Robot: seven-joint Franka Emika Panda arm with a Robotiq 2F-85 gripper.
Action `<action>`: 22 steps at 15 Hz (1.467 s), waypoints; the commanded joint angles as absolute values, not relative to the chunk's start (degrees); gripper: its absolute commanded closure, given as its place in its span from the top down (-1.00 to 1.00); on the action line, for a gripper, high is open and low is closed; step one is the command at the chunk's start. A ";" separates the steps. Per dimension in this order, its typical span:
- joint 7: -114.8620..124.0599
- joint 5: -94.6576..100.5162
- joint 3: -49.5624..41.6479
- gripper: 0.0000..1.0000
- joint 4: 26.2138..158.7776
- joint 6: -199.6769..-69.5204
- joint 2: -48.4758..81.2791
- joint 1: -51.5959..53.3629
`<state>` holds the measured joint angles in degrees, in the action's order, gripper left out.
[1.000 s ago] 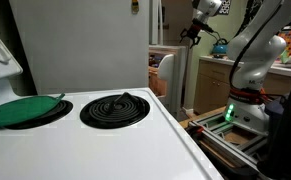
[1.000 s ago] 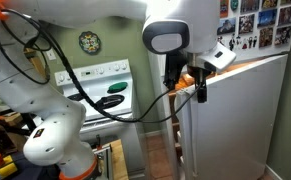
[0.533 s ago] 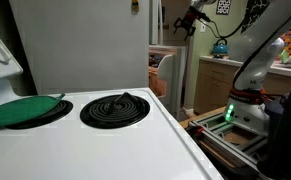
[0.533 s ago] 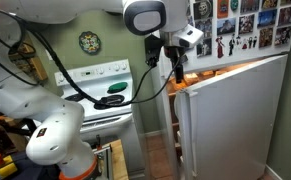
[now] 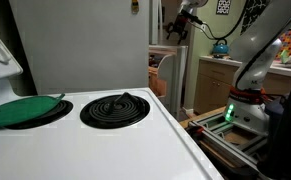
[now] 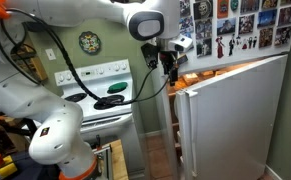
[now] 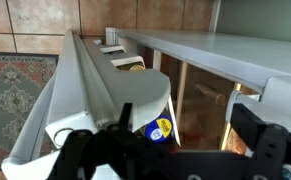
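My gripper (image 5: 175,30) hangs high in the gap beside the white fridge (image 5: 80,45), and it also shows in an exterior view (image 6: 168,65) above the open fridge door (image 6: 235,110). In the wrist view the two fingers (image 7: 175,145) stand wide apart with nothing between them. Below them the door's top edge (image 7: 85,75) and its shelf show, holding a white tub (image 7: 135,98) and a container with a blue and yellow label (image 7: 157,128). The gripper touches nothing that I can see.
A white stove (image 5: 105,145) fills the near view, with a black coil burner (image 5: 115,108) and a green lid (image 5: 23,110) on the burner beside it. The stove (image 6: 100,85) also shows behind the arm. A patterned rug (image 7: 20,90) lies on the floor.
The gripper has moved sideways along the top of the fridge door, away from the door's outer edge and toward the fridge body. Its fingers stay open.
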<state>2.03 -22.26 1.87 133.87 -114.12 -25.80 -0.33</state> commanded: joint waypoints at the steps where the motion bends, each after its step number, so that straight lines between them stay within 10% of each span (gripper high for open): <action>1: -1.25 -19.32 1.16 1.00 135.12 -118.01 -23.69 0.49; 22: 5.65 -2.16 -1.58 1.00 135.05 -128.30 -20.12 -6.17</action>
